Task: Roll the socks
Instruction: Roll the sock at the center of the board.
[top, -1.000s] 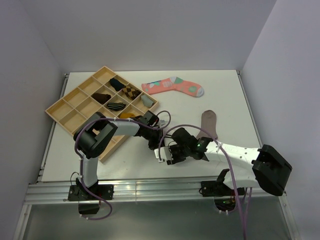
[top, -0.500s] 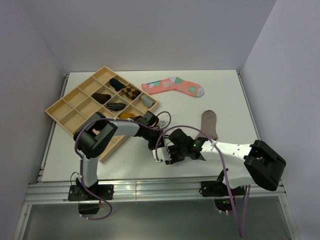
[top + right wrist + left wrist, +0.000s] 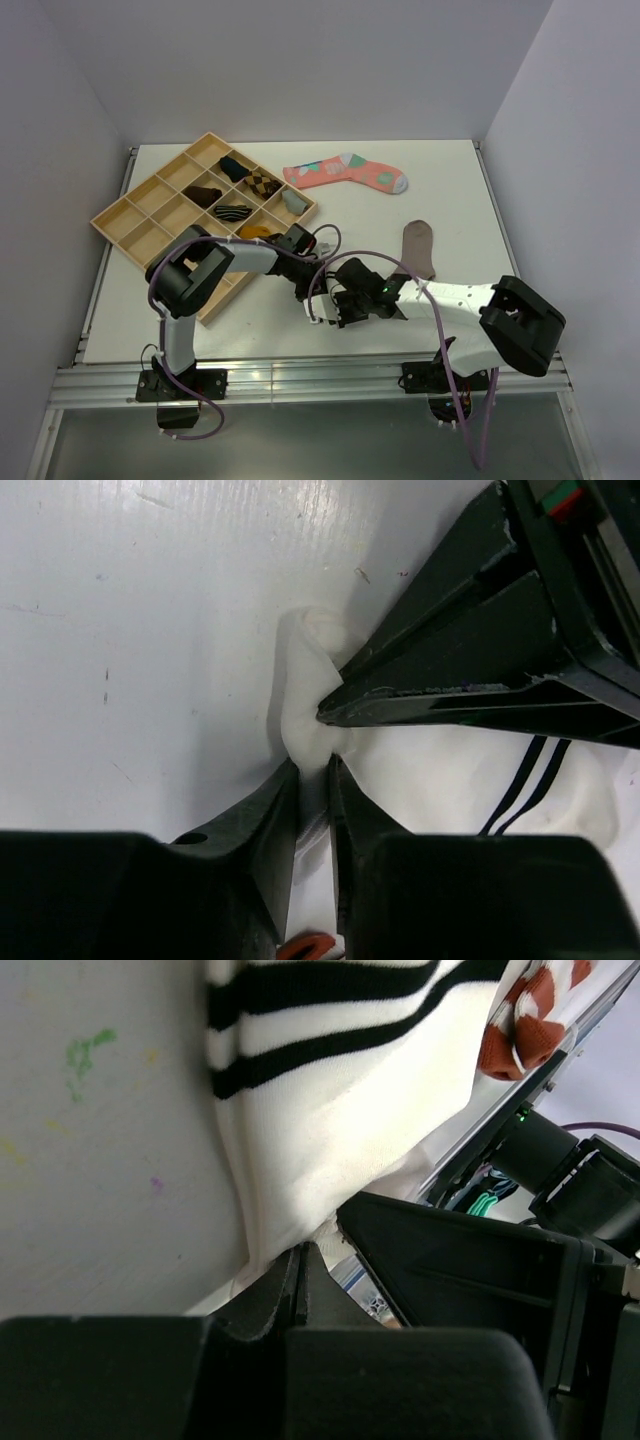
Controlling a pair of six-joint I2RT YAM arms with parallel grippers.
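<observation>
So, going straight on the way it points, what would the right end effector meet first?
The white fabric ankle sock with dark stripes, bunched at the tips of the right end effector; then probably the left end effector.

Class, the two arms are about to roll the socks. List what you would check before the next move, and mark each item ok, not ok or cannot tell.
1. Left tool shut on the white sock: ok.
2. Right tool pinching the same sock: ok, fabric sits in its grip.
3. Tools clear of each other: cannot tell, their tips nearly meet.
4. Brown sock lined up with the white one: cannot tell, the right arm hides its lower part.
5. Roll started: not ok, the white sock lies mostly flat on the table.
</observation>
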